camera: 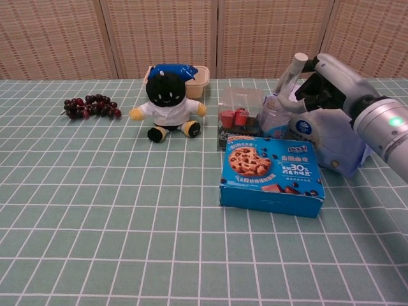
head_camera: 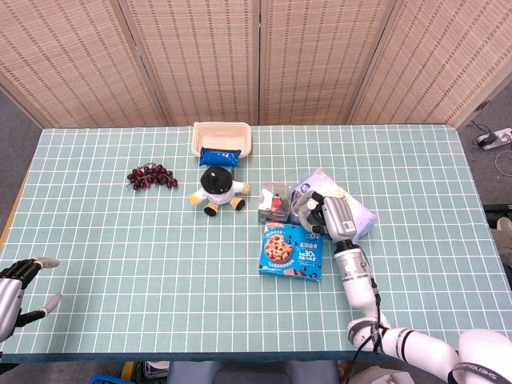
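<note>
My right hand (head_camera: 332,216) (camera: 322,83) hovers at the right of a small clear jar (head_camera: 300,210) (camera: 275,118). A white stick slants up out of the jar, and my fingers are closed on it. Behind the hand lies a pale lavender bag (head_camera: 362,216) (camera: 338,137). A blue cookie box (head_camera: 292,248) (camera: 271,173) lies flat just in front of the jar. My left hand (head_camera: 18,282) sits at the table's near left edge, fingers spread and holding nothing.
A clear box with red items (head_camera: 274,202) (camera: 237,109) stands left of the jar. Farther left are a black-headed plush doll (head_camera: 216,186) (camera: 167,102) and dark grapes (head_camera: 150,177) (camera: 89,106). A beige container (head_camera: 222,138) holds a blue packet (head_camera: 219,156).
</note>
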Controlling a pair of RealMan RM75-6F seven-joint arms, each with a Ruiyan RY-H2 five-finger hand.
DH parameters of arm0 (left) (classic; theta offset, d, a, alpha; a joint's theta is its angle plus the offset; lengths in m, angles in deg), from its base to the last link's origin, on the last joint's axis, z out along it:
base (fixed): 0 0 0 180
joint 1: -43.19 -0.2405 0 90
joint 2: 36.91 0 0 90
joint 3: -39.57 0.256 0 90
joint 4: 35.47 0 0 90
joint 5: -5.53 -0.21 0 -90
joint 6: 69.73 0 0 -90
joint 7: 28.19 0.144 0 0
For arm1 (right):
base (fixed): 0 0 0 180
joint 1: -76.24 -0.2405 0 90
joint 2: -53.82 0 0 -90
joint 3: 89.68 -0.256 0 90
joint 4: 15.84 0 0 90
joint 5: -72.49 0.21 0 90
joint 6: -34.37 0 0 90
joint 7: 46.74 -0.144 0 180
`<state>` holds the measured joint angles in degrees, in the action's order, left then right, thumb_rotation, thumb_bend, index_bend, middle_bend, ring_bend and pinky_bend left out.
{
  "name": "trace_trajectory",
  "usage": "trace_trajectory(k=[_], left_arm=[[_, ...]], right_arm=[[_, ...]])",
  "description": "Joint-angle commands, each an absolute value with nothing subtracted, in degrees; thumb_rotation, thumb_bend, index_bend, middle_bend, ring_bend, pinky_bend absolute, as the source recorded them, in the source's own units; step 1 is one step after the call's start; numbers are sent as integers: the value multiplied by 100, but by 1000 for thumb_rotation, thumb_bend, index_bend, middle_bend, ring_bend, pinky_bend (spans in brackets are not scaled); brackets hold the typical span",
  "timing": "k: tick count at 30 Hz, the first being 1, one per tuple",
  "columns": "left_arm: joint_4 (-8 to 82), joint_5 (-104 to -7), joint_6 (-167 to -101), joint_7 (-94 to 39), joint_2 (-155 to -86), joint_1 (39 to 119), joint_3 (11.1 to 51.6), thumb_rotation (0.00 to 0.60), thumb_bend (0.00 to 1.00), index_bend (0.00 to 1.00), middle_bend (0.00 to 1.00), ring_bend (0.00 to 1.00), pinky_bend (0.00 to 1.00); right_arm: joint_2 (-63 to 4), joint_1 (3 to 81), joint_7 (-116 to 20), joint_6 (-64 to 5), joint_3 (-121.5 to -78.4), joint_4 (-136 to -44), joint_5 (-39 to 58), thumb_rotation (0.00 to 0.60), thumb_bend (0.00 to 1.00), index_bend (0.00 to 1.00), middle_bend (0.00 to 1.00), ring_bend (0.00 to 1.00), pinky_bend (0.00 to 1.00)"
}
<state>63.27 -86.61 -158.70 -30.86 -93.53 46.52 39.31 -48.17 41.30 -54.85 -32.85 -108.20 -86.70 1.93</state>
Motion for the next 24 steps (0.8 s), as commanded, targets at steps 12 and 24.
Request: trace_trajectory(k=[12, 24], left_arm=[[6318, -8655, -15845, -3031, -9366, 4662, 3931, 600, 243, 409, 348, 323, 441], [6330, -8572, -15855, -3003, -9379, 4653, 3893, 600, 243, 410, 348, 323, 441]], right_arm=[[-4583, 4265, -5682, -3629, -10798, -9034, -133, 600, 574, 690, 1000, 1000, 1000], [-4005, 4575, -5816, -4092, -10692, -10073, -532, 600, 593, 740, 1000, 1000, 1000]])
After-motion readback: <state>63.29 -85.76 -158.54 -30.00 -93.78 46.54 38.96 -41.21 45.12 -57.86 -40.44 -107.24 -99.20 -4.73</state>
